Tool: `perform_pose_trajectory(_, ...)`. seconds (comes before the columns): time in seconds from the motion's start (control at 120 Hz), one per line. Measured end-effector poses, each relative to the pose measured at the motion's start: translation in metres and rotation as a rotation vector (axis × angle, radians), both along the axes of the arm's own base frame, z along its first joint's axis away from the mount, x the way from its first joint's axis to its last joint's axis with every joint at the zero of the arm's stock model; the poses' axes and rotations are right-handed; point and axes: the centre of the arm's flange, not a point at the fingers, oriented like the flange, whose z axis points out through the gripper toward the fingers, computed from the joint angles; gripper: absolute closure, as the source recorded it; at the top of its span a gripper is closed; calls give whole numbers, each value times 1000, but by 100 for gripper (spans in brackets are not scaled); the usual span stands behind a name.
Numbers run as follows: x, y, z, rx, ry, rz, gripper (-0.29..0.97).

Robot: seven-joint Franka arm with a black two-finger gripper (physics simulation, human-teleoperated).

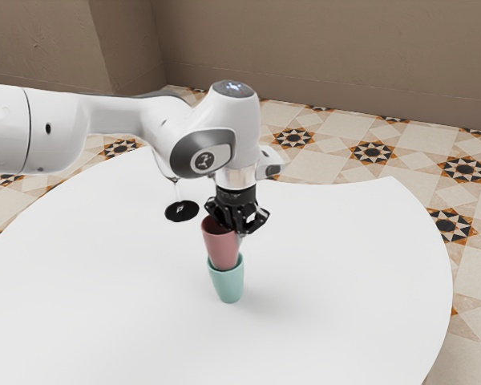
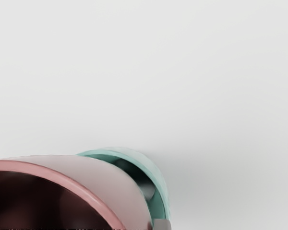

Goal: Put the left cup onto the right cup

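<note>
A pink cup [image 1: 221, 245] stands tilted with its lower part inside a teal cup [image 1: 228, 282] near the middle of the round white table [image 1: 353, 265]. My gripper [image 1: 239, 232] hangs right over them, its black fingers pinching the pink cup's rim on the side toward the exterior view's right. In the wrist view the pink cup [image 2: 96, 184] looms just under my hand, its dark inside showing, and the teal cup's rim [image 2: 156, 184] curves out from behind it. A grey fingertip [image 2: 162, 224] touches the pink rim.
A clear stemmed glass with a small black base stands on the table behind the cups, toward the exterior view's left. The table's curved edge [image 1: 445, 265] lies far toward the exterior view's right, with patterned floor tiles [image 1: 369, 152] beyond it.
</note>
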Motion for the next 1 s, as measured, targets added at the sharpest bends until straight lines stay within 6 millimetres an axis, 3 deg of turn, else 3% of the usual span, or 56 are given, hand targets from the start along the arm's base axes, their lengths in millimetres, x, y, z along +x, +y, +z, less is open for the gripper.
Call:
perform_pose_trajectory(0.25, 2, 3, -8, -5, 2, 3, 78)
perform_pose_trajectory(0.433, 3, 2, -10, -14, 0, 0, 39)
perform_pose_trajectory(0.558, 3, 2, -3, -14, -12, -2, 21)
perform_pose_trajectory(0.758, -6, -4, 38, -2, -72, -12, 8)
perform_pose_trajectory(0.875, -17, -4, 80, 12, -123, -11, 5)
perform_pose_trajectory(1.0, -32, 9, 123, 25, -147, 17, 3)
